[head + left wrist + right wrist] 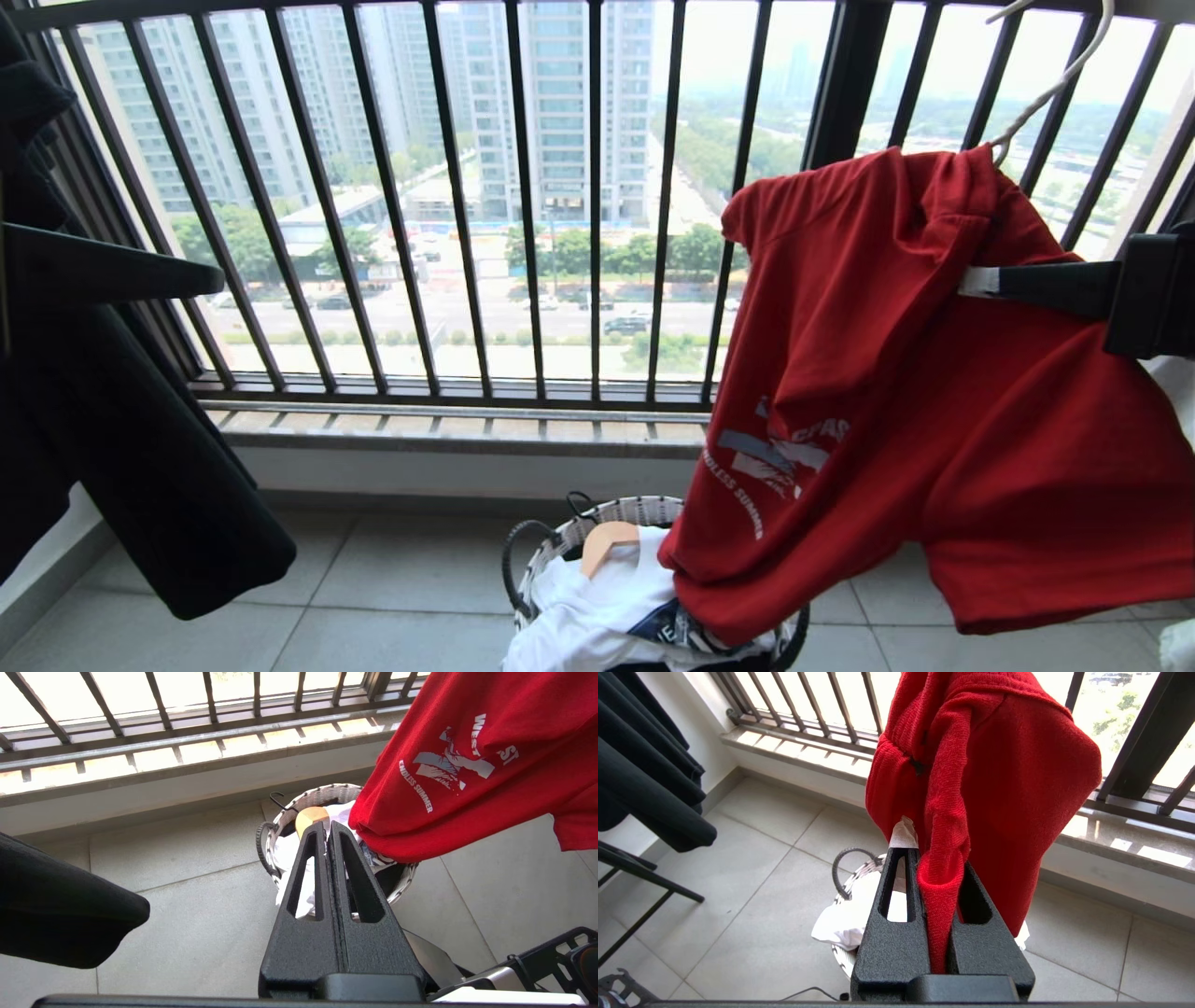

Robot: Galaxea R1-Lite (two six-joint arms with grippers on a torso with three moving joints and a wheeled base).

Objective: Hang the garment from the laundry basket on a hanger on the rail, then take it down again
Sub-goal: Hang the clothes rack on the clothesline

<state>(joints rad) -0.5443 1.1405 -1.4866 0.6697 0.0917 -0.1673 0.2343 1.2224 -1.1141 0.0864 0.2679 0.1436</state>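
Red garment [994,765] pinched in right hand [941,863]

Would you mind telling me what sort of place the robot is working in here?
Probably a high-rise apartment balcony used for drying laundry: black window railing overlooking towers and a street, tiled floor, laundry basket of clothes.
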